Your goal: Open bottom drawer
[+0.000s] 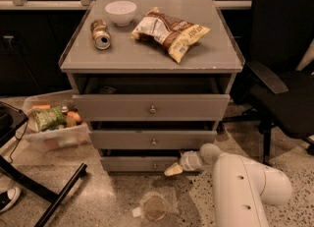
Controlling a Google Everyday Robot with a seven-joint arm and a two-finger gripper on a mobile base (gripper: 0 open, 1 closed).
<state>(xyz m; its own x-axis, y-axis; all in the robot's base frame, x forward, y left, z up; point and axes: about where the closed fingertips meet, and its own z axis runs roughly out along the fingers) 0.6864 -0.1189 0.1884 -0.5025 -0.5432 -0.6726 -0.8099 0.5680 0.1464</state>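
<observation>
Now your tool (174, 170), whether apart or together is unclear, points leftward below the counter's (137, 55) front edge, just right of the knob (155, 165) on the bottom drawer (128, 164).

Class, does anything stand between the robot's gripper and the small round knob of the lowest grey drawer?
Nothing visible does. The gripper hangs just right of the grey bottom drawer's small round metal knob, with only bare drawer front between them.

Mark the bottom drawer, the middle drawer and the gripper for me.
bottom drawer (127, 164), camera view: left half of its grey front.
middle drawer (122, 140), camera view: left half of its grey front.
gripper (172, 170), camera view: its pale tip, low beside the bottom drawer's right end.
</observation>
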